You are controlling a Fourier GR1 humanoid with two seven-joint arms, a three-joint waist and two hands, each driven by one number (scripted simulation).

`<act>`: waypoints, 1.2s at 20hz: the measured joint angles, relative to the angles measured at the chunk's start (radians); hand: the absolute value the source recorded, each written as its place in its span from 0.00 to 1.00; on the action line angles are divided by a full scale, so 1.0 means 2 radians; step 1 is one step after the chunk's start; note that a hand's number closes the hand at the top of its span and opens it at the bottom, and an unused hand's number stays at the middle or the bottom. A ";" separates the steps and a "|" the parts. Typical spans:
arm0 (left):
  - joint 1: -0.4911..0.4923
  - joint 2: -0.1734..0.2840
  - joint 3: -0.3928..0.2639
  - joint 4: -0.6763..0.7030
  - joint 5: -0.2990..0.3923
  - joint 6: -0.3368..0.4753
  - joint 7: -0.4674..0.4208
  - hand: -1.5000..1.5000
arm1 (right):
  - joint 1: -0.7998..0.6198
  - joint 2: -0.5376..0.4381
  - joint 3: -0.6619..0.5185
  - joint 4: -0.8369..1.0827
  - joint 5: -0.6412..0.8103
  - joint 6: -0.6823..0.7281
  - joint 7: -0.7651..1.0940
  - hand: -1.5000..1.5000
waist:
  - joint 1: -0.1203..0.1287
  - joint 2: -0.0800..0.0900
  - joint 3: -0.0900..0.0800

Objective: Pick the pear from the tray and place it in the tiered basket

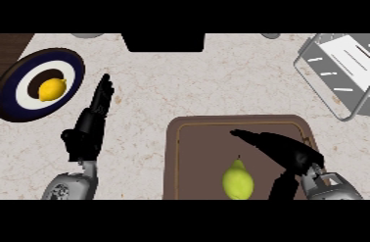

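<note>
A yellow-green pear (pixel 237 181) lies on the brown tray (pixel 195 153) near the view's lower edge, stem pointing away from me. My right hand (pixel 285 150) hovers over the tray just right of the pear, fingers stretched toward the upper left and thumb hanging down beside the fruit, apart from it. It holds nothing. The tiered basket (pixel 339 72), a grey wire frame with white shelves, stands at the far right of the counter. My left hand (pixel 90 123) rests open on the left, fingers pointing up.
A dark blue and white plate (pixel 22 96) with a lemon (pixel 52 89) on it sits at the far left. A black block (pixel 163 42) stands at the counter's back edge. Marbled counter lies between tray and basket.
</note>
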 measured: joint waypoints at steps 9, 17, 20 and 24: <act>-0.006 -0.006 0.013 0.009 -0.005 -0.010 -0.008 0.50 | 0.007 0.031 0.001 0.041 0.058 -0.002 -0.047 0.00 | 0.000 0.000 0.000; -0.007 -0.017 0.011 0.006 -0.017 -0.008 -0.001 0.50 | 0.030 0.064 0.007 0.035 0.100 -0.031 -0.057 1.00 | -0.001 -0.002 -0.001; -0.008 -0.017 0.013 0.010 -0.019 -0.009 -0.004 0.50 | 0.033 0.064 0.015 0.040 0.140 -0.064 -0.090 1.00 | -0.001 -0.003 -0.003; -0.006 -0.022 0.015 0.024 -0.017 -0.009 -0.020 0.50 | 0.028 0.051 0.036 0.050 0.199 -0.105 -0.139 1.00 | -0.001 -0.003 -0.003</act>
